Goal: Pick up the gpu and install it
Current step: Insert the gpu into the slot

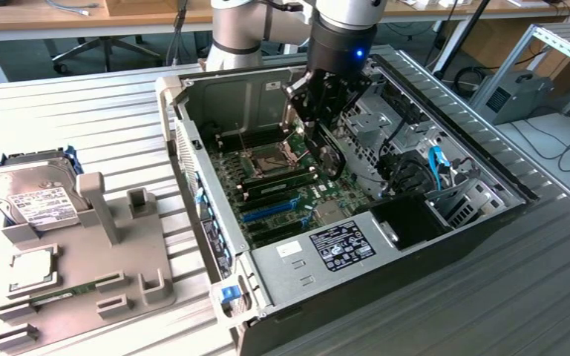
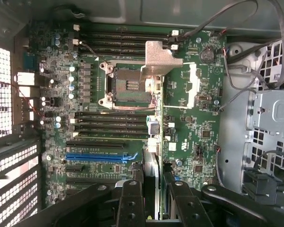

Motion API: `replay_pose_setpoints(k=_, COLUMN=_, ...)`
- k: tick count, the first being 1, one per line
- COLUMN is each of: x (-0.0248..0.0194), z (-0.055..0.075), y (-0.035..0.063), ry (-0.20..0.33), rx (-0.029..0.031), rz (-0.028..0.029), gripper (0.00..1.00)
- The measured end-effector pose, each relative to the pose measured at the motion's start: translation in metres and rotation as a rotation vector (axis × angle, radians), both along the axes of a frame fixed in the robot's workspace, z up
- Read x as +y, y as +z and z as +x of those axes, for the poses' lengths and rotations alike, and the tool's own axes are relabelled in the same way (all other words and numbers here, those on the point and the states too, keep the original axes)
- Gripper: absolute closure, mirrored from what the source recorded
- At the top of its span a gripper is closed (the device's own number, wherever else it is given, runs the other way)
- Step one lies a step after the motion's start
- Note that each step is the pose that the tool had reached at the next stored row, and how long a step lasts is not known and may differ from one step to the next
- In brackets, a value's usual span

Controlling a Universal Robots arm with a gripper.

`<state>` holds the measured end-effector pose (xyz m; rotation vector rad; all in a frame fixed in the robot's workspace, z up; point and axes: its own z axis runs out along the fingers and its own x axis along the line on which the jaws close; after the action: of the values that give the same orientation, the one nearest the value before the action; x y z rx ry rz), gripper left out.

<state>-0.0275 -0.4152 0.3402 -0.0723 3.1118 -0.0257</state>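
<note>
Exterior view first: the arm comes in from the top middle of the frame and the gripper point(image 1: 317, 122) hangs inside the open PC case point(image 1: 194, 148), above the motherboard point(image 1: 295, 189). Its fingers are pinched on a thin dark card hanging straight below them, which I'm pretty sure is the gpu point(image 1: 326, 156). So the card isn't off to any side of the gripper, it's already in the grip and clear of the board. Its long side looks to run roughly up and down in the frame. The blue slots point(image 1: 265, 211) sit lower and toward the exterior view's left of it, near but apart. Off at the exterior view's left a grey parts tray point(image 1: 116, 252) has a hard drive point(image 1: 33, 196) propped on it, well away from the action

Wrist view: looking down past the gripper point(image 2: 155, 185), both black fingers point(image 2: 132, 201) squeeze the gpu point(image 2: 156, 170), which shows edge-on as a skinny dark strip with a silvery bit at its far end, maybe the bracket. No fan visible from this angle. That strip runs across the line of the long blue slot point(image 2: 102, 156) rather than along it, and ends just beside the CPU socket point(image 2: 128, 87) area
</note>
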Motion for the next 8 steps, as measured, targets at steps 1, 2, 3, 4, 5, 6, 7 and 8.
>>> replay_pose_setpoints(k=1, x=0.0000, z=0.0000, y=0.0000, ry=0.004, rx=0.0000, rz=0.0000, gripper=0.74)
replay_pose_setpoints(k=2, x=0.0000, z=0.0000, y=0.0000, ry=0.008, rx=0.0000, rz=0.0000, gripper=0.74)
replay_pose_setpoints(k=3, x=0.0000, z=0.0000, y=0.0000, ry=0.012, rx=0.0000, rz=0.0000, gripper=0.74)
replay_pose_setpoints(k=4, x=0.0000, z=0.0000, y=0.0000, ry=0.016, rx=0.0000, rz=0.0000, gripper=0.74)
replay_pose_setpoints(k=5, x=0.0000, z=0.0000, y=0.0000, ry=0.020, rx=0.0000, rz=0.0000, gripper=0.74)
replay_pose_setpoints(k=6, x=0.0000, z=0.0000, y=0.0000, ry=0.023, rx=0.0000, rz=0.0000, gripper=0.74)
replay_pose_setpoints(k=7, x=0.0000, z=0.0000, y=0.0000, ry=0.027, rx=0.0000, rz=0.0000, gripper=0.74)
replay_pose_setpoints(k=8, x=0.0000, z=0.0000, y=0.0000, ry=0.030, rx=0.0000, rz=0.0000, gripper=0.74)
